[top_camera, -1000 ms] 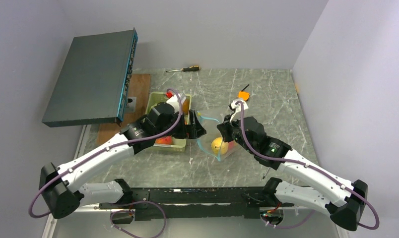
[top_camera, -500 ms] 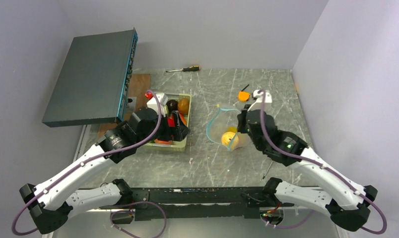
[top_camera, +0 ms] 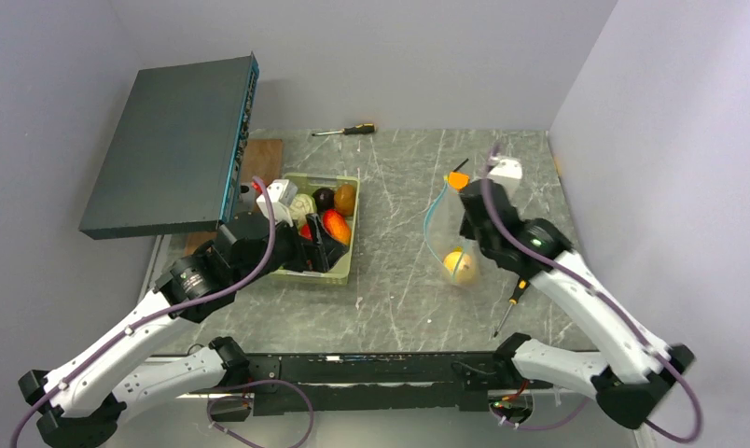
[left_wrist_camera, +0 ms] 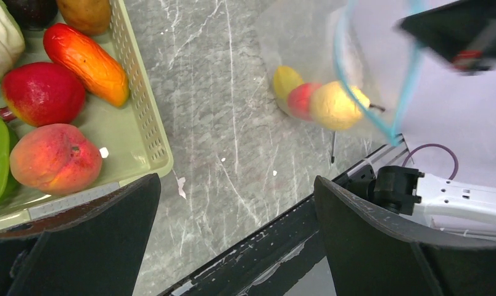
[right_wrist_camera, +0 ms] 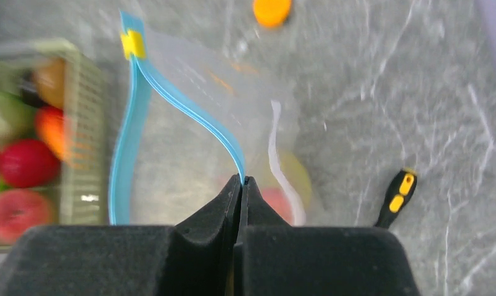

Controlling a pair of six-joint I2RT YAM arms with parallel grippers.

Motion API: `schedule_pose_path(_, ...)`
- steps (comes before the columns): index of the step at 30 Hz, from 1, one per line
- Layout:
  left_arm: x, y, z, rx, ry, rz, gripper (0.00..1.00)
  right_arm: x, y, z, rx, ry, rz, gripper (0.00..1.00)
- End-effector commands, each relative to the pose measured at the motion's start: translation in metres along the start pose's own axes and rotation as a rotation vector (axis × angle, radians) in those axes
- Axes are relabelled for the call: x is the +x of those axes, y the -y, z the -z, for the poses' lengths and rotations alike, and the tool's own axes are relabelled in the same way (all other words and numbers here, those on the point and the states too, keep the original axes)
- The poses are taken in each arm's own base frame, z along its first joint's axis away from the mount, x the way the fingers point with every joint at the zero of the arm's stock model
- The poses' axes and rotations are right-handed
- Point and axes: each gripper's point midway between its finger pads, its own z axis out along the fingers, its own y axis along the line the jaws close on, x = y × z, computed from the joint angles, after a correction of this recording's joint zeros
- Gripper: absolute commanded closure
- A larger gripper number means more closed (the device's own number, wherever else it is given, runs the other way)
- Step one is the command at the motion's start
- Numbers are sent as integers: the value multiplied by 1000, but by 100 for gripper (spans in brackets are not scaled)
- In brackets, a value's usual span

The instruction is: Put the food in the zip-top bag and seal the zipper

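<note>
Right wrist view: right gripper (right_wrist_camera: 242, 182) pressed together on the teal zipper (right_wrist_camera: 119, 172), keeping the mouth of the zip-top bag (right_wrist_camera: 221, 86) raised.
Yellow and red food (left_wrist_camera: 322, 103) sits at the bag's bottom, near the table (left_wrist_camera: 233, 92). The left gripper (left_wrist_camera: 236, 185) is spread wide and empty beside the green tray (left_wrist_camera: 148, 123), where more pieces lie.

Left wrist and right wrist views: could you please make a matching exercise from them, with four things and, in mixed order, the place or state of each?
Things:
1. peach
2. yellow fruit
3. zipper
4. left gripper

Places or states:
A. empty, jaws wide open
B. inside the zip-top bag
C. in the green tray
D. pinched in the right gripper's jaws

Pairs: 1-C, 2-B, 3-D, 4-A
</note>
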Motion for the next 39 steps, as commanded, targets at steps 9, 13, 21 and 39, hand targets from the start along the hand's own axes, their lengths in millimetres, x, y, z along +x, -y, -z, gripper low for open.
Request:
schedule_pose_path(9, 2, 5, 2, 35, 8, 33, 0, 36, -25, -32, -182, -173, -4, 100)
schedule_pose_path(13, 0, 6, -3, 20, -1, 22, 0, 24, -20, -20, -185, -135, -29, 100)
schedule_pose_path(21, 7, -5, -10, -43, -38, 21, 0, 85, -39, -53, -242, -269, -42, 100)
schedule_pose_path(39, 12, -36, -49, -200, -126, -11, 0, 94, -41, -46, -328, -198, -87, 100)
